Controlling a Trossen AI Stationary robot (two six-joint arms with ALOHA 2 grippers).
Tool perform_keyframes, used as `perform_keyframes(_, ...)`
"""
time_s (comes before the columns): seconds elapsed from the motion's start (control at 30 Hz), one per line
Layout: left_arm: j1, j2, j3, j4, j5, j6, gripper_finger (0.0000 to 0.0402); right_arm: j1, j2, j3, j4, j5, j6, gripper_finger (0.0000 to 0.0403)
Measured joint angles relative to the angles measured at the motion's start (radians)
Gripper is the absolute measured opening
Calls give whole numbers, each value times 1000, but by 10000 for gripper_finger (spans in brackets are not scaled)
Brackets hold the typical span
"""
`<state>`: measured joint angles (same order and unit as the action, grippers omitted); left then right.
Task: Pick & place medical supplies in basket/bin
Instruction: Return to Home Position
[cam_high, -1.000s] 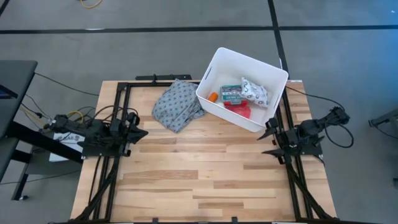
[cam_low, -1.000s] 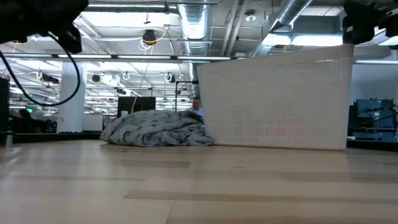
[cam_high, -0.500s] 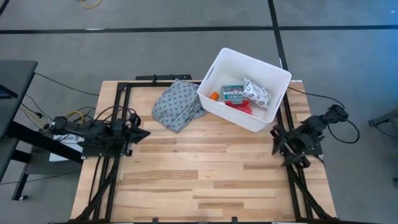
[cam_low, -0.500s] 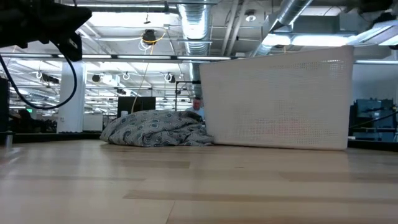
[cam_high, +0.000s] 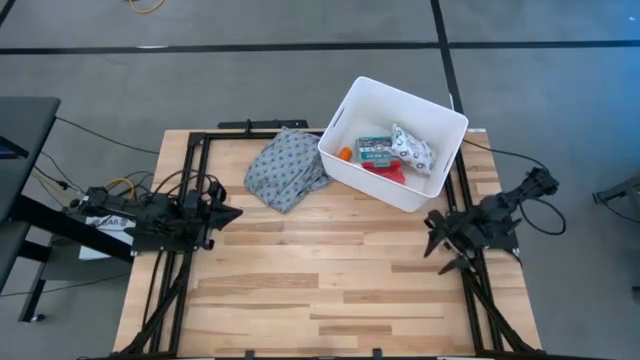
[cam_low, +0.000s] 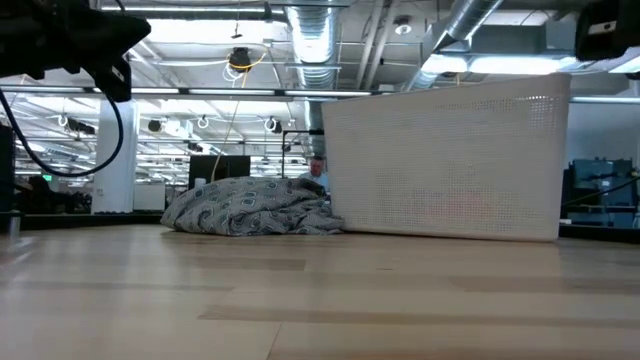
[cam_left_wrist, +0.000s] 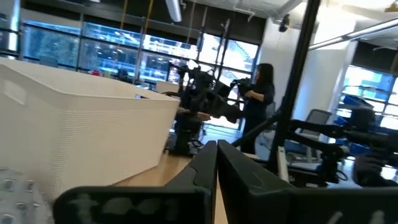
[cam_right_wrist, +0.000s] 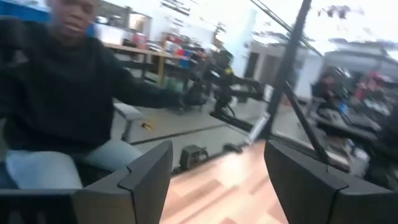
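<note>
In the high view the white tub stands at the table's far right. Inside lie the green first-aid box, the orange tube, the white patterned soft pack and a pink-red item. A white roll and a grey strip do not show. My right gripper is open near the right edge, on the near side of the tub and clear of it; its wrist view shows the gripper with nothing between the fingers. My left gripper waits shut at the left edge, its fingers together in its wrist view.
The grey dotted cloth lies bunched against the tub's left side, also visible in the low view beside the tub. Bare wood spreads over the table's middle and near half. A person in dark clothes sits beyond the table.
My right gripper has drawn back from the tub's near corner toward the table's near edge, swinging its fingers toward the near side and then back toward the left; it stays open. The tub has shifted slightly toward the right edge. The left arm has sunk slightly.
</note>
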<state>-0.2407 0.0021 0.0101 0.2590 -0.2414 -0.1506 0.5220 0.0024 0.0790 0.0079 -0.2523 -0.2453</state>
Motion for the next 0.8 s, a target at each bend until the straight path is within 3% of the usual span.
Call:
perform_keyframes(0.23,0,2,0,-35,-108,-22,1,-32,0,-71,70,87,100,250)
perform_keyframes(0.47,0,3,-1,-178,-112,-31,1,-47,3,-71,76,107,142,250)
perform_keyframes(0.8,0,13,5,-197,-106,-30,2,-45,4,-72,75,105,195,250)
